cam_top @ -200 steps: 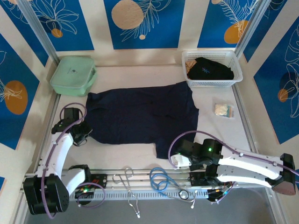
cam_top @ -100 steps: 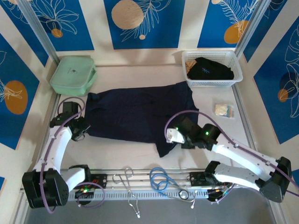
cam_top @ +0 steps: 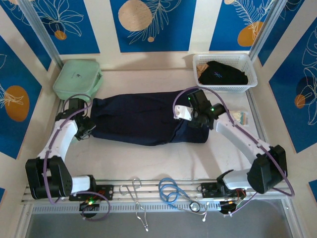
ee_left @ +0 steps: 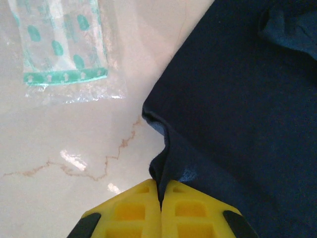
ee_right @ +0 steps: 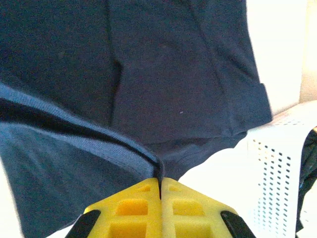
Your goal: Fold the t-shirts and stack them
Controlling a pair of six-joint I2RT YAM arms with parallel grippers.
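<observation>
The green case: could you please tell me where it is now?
In the top view, the green case sits at the far left of the table, just beyond the navy shirt.

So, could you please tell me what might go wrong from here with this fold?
1. The right end effector is shut on just a thin edge of the navy t-shirt, so the fabric could slip out mid-fold.
2. The left end effector pinches only a small corner at the other side, so uneven pull may leave the fold crooked.
3. The white basket sits close to the right end effector, and the raised cloth might brush it.
</observation>
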